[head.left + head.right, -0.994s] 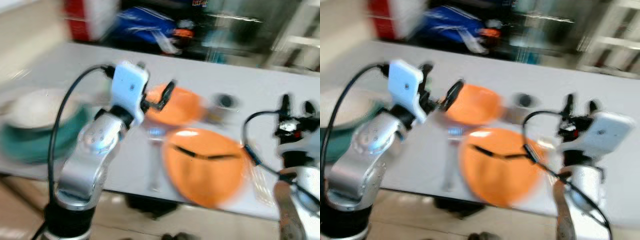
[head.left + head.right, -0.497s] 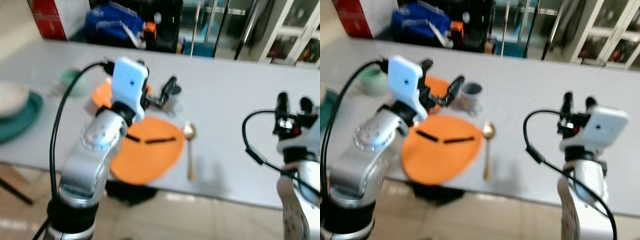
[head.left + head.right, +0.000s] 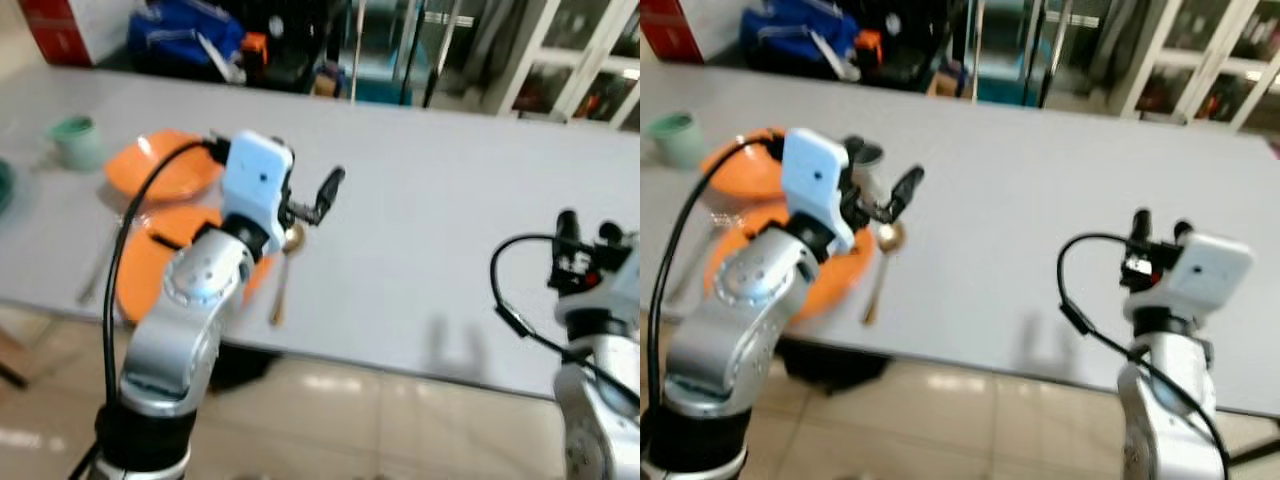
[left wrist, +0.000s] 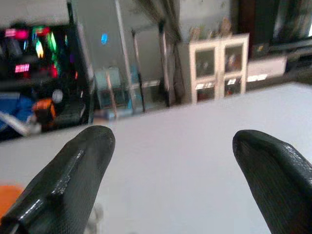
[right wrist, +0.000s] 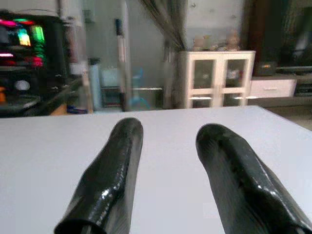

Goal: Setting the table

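Left eye view: a long grey counter (image 3: 430, 200), glass-fronted cabinets behind. Left hand (image 3: 318, 200) hovers empty, fingers spread, above a gold spoon (image 3: 283, 270). A round orange plate and an orange bowl lie partly hidden behind its silver arm. Right hand (image 3: 582, 225) is parted, holding nothing.

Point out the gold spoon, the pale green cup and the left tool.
Gold metal spoon (image 3: 880, 268), right eye view, on its handle just below the bowl.
Pale green ceramic cup (image 3: 77, 142), left eye view, on its side wall.
Left tool (image 4: 170, 161), left wrist view, midway between its two black fingertips.
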You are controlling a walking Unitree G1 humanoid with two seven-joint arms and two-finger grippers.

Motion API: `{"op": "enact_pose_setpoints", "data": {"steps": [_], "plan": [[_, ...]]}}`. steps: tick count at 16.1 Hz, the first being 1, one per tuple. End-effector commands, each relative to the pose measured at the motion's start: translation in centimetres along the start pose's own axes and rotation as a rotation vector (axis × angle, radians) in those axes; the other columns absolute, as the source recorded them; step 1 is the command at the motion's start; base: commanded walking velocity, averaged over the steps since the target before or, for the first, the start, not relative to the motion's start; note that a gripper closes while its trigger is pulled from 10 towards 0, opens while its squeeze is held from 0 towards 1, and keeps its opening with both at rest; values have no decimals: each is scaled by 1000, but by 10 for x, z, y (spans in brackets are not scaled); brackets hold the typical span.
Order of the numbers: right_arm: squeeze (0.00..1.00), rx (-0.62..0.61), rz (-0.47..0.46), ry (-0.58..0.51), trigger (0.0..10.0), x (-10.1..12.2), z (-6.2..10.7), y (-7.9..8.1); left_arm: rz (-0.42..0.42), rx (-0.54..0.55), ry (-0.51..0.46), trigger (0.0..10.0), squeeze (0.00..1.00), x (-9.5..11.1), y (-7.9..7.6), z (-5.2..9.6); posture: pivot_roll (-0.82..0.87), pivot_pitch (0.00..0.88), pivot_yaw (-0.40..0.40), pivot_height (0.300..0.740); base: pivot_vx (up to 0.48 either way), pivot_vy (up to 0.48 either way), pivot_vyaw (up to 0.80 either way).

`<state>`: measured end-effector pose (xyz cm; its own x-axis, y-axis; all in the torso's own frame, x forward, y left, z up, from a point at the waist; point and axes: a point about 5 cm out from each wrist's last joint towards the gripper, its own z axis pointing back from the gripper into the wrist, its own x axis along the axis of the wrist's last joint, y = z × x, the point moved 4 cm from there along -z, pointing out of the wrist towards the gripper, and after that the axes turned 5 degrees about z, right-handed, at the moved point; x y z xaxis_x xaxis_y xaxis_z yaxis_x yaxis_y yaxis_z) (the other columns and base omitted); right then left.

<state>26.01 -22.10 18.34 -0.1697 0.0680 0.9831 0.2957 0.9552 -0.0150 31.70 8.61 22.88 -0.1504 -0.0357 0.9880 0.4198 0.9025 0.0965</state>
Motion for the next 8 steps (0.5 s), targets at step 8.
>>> {"op": "enact_pose_setpoints", "data": {"steps": [8], "plan": [[0, -23, 4, 50, 10000, -15, 3, -3, -12, -10, 0, 10000, 0, 0, 0, 0, 22, 50, -27, 740, 0, -428, 0]]}}
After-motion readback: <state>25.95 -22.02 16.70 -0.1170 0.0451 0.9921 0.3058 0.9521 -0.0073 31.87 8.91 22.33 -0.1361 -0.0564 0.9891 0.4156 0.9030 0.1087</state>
